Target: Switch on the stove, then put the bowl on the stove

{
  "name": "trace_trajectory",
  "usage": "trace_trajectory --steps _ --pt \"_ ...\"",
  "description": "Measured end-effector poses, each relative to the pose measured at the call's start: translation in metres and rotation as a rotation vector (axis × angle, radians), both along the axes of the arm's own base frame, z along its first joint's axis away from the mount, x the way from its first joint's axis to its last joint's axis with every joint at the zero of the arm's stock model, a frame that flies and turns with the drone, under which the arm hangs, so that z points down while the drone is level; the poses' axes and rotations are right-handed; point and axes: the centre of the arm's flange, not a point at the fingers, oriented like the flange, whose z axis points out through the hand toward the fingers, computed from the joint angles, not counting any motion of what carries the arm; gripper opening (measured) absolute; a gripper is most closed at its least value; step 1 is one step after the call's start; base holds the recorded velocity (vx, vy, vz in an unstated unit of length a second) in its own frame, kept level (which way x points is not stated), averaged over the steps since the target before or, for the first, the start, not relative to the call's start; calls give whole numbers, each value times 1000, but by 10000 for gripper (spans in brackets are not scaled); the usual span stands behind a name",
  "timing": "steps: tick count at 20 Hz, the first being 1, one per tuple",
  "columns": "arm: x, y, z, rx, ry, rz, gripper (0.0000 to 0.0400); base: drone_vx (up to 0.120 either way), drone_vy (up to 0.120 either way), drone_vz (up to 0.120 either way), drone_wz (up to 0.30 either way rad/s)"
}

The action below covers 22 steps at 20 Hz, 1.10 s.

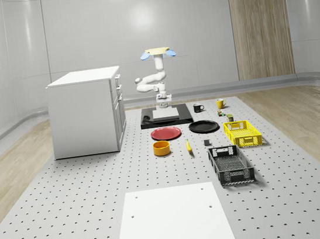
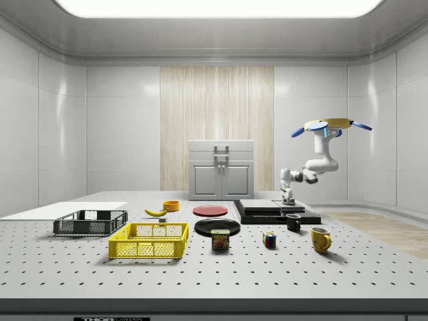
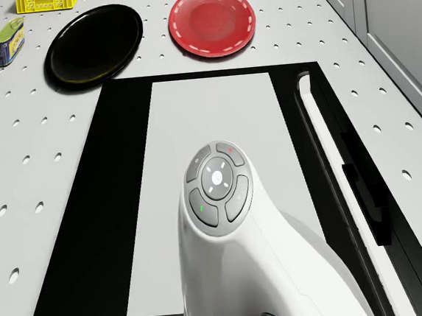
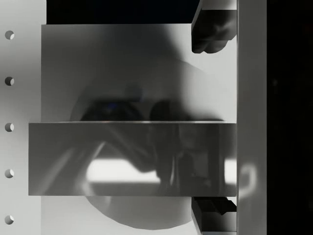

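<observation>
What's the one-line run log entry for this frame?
drone: hovering over stove | gripper: low at stove | bowl: on table, untouched | phase: switch-on

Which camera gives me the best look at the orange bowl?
The whole-scene view: the orange bowl sits unobstructed on the table in front of the red plate. In the side view, the bowl appears farther off, behind the banana.

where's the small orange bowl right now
In the whole-scene view the small orange bowl sits on the perforated table, just in front of the red plate and left of the banana.
</observation>
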Motion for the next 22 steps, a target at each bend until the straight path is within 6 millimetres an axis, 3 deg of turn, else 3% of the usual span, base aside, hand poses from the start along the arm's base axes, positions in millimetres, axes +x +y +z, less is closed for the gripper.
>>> trace_trajectory --steps 22 --pt "2 -38 0 0 0 0 400 4 0 0 0"
